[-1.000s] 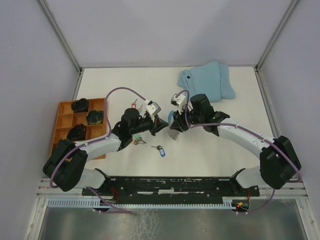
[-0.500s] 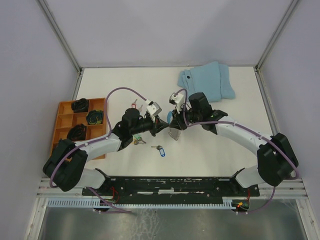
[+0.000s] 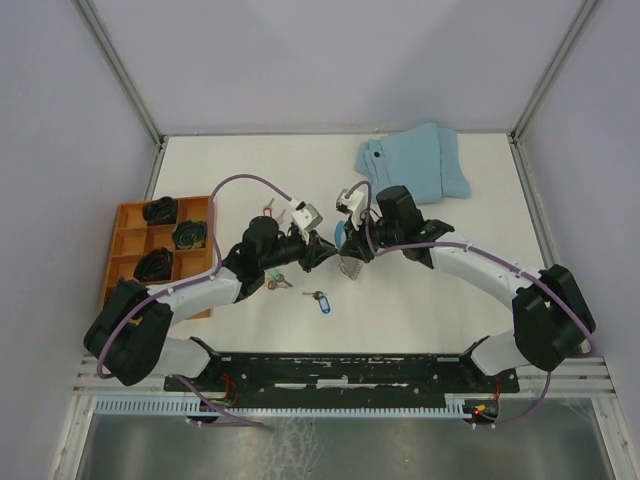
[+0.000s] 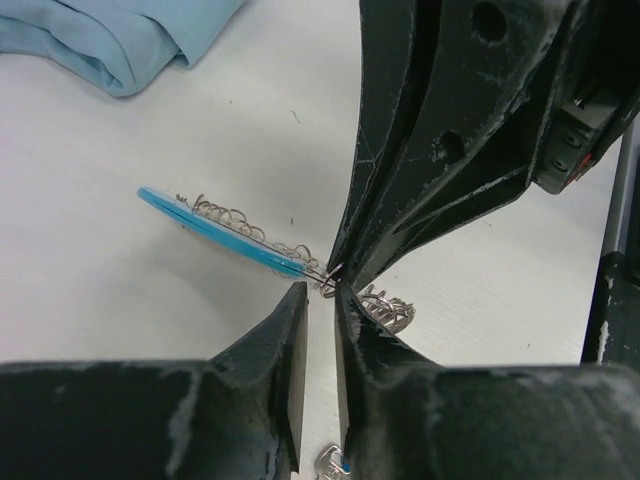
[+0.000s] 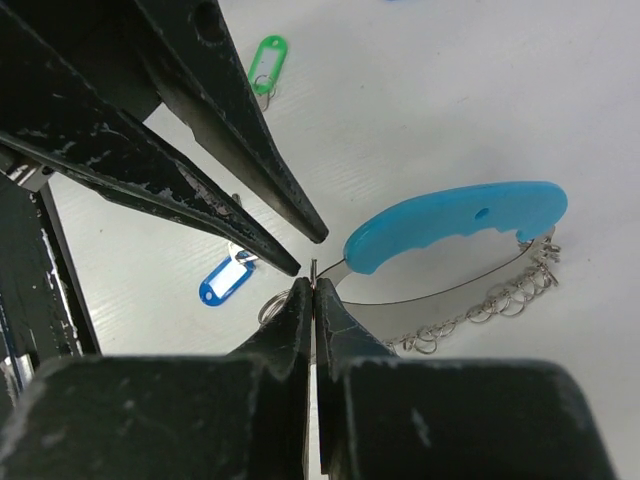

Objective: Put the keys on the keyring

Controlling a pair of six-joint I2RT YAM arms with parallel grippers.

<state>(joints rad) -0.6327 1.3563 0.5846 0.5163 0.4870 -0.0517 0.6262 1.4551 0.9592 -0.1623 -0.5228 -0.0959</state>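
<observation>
Near the middle of the table the 2 arms meet tip to tip over the keyring; the right claw is pressed together, pinching the thin wire end of the keyring right where the bright blue curved section begins; the grey beaded wire sags in small loops below that blue piece; the left claw sits just opposite, its 2 fingers slightly spread with a narrow gap between them, the tips close beside the pinched wire end, and whether they touch it I cannot tell; the keyring stretches away from both claws, blue arc on one side, beaded wire on the other; a blue-tagged key lies on the table just in front of the claws, apart from the ring; a green-tagged key lies beyond the left claw, also loose; a red-tagged key rests farther back on the left; a folded light-blue cloth lies at the far right corner; an orange compartment tray holding 3 dark bundles sits at the left edge.
</observation>
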